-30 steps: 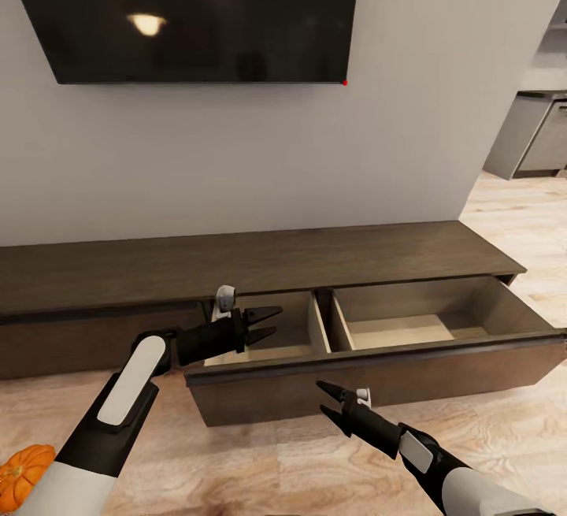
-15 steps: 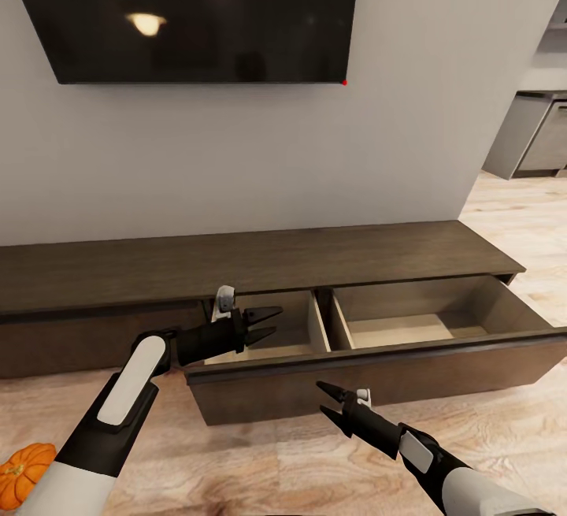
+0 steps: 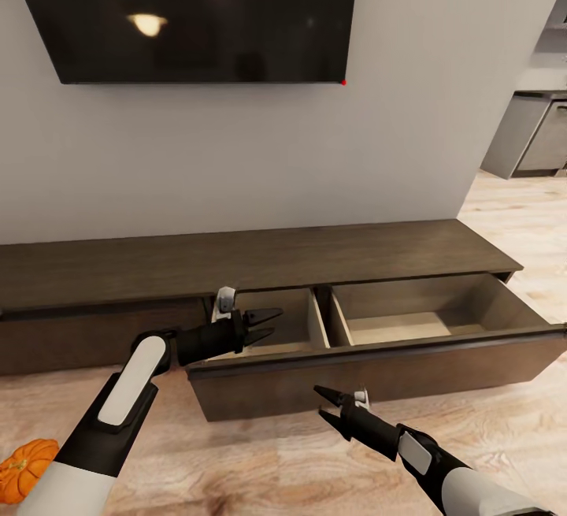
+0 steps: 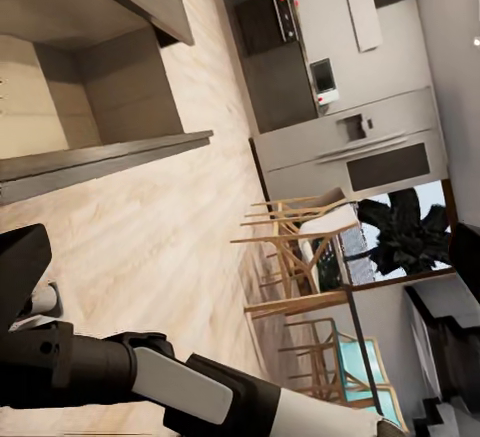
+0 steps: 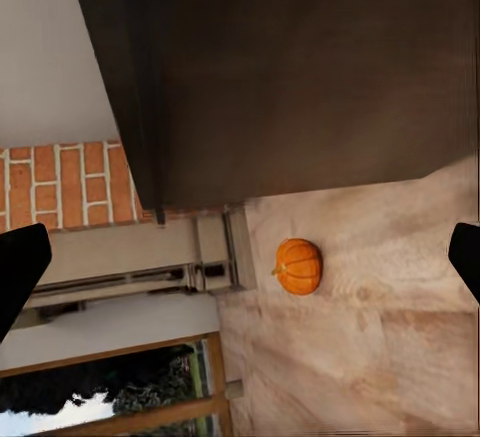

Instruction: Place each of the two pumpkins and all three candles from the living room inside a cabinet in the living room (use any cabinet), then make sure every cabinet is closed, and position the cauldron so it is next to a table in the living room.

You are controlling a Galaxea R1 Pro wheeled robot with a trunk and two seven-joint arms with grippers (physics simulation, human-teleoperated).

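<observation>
The cabinet (image 3: 260, 260) is a long low dark-brown unit under the TV, with one wide drawer (image 3: 378, 370) pulled out. Its two pale wood compartments hold nothing I can see. My left gripper (image 3: 265, 324) hangs open over the drawer's left compartment, empty. My right gripper (image 3: 324, 405) is open and empty, low in front of the drawer front. One orange pumpkin (image 3: 24, 466) lies on the floor at the near left, beside my left arm. The right wrist view shows the same pumpkin (image 5: 298, 265) on the floor beside the dark cabinet (image 5: 300, 77). Candles, cauldron and table are out of view.
A dark TV (image 3: 197, 12) hangs on the grey wall above the unit. Grey kitchen cupboards (image 3: 535, 134) stand at the far right, across pale wood floor (image 3: 520, 224). The left wrist view shows dining chairs (image 4: 300, 257) and kitchen appliances (image 4: 330, 77) beyond the drawer's end.
The whole head picture has shifted very slightly, so the camera moved a little. Both grippers keep their places and stay open; the drawer and pumpkin have not moved.
</observation>
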